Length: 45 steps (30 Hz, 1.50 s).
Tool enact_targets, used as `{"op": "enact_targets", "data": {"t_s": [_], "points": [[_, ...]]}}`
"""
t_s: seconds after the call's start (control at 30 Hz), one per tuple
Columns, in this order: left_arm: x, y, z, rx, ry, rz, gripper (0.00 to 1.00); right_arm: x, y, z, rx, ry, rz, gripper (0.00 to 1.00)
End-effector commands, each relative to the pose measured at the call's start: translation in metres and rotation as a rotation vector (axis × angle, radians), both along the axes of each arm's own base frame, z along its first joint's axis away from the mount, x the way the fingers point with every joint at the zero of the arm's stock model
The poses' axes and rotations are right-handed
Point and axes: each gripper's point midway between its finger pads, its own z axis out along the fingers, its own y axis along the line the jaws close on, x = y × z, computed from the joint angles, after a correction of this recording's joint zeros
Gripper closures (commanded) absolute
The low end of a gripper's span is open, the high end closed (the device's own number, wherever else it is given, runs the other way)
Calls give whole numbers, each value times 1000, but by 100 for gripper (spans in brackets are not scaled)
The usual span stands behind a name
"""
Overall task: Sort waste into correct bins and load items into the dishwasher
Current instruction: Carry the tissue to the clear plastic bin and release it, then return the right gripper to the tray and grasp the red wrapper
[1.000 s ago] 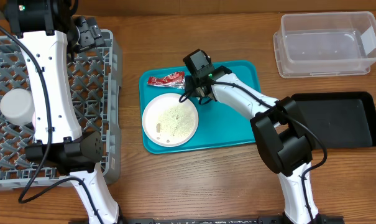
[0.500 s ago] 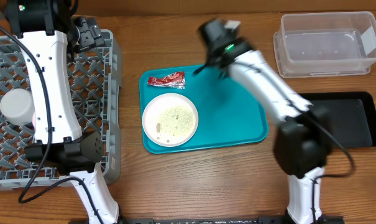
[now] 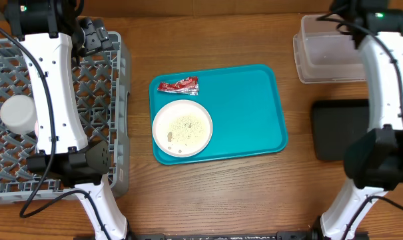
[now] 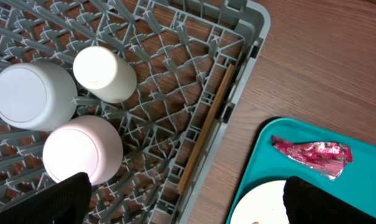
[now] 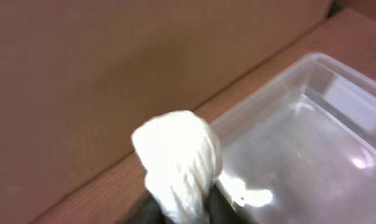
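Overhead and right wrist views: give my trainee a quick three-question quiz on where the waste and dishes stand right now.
1. True or false: the red wrapper lies in the black tray.
2. What does the right gripper hold? A) a chopstick B) the white tissue wad C) a pink bowl
3. Fill in: the white plate with rice scraps sits on the ____.

Key
1. False: it lies on the teal tray.
2. B
3. teal tray
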Motion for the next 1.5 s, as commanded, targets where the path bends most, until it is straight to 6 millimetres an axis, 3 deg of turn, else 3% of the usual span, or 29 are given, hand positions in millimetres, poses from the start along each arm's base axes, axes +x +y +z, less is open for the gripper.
{"op": "enact_targets", "data": {"t_s": [0.0, 0.07, 0.23, 0.37, 0.43, 0.5, 0.57, 0.67, 0.73, 0.87, 1.03, 1.27, 1.37, 1.47], "points": [[0, 2, -5, 4, 16, -4, 0, 18, 6, -24, 104, -6, 108, 55], [0, 2, -5, 4, 16, -4, 0, 21, -3, -38, 108, 13, 94, 1], [0, 2, -5, 4, 17, -4, 0, 15, -4, -57, 114, 77, 88, 0], [0, 2, -5, 4, 16, -4, 0, 5, 2, -49, 119, 93, 95, 0], [0, 2, -5, 4, 16, -4, 0, 1, 14, -38, 137, 88, 129, 0], [0, 2, -5, 4, 16, -4, 0, -6, 41, -22, 179, 74, 208, 0], [0, 2, -5, 4, 16, -4, 0, -15, 80, -8, 245, 67, 349, 0], [0, 2, -5, 4, 16, -4, 0, -42, 170, 12, 293, 57, 764, 0], [0, 2, -5, 4, 16, -4, 0, -62, 219, 9, 278, 84, 952, 0], [0, 2, -5, 4, 17, -4, 0, -84, 275, -30, 119, 237, 1002, 0], [0, 2, -5, 4, 16, -4, 0, -84, 319, -73, -147, 305, 945, 1], [0, 2, -5, 4, 16, -4, 0, -87, 406, -124, -175, 263, 1081, 1], [0, 2, -5, 4, 17, -4, 0, -95, 432, -145, -237, 261, 1206, 1], [0, 2, -5, 4, 16, -4, 0, -116, 459, -172, -315, 269, 1415, 2]]}}
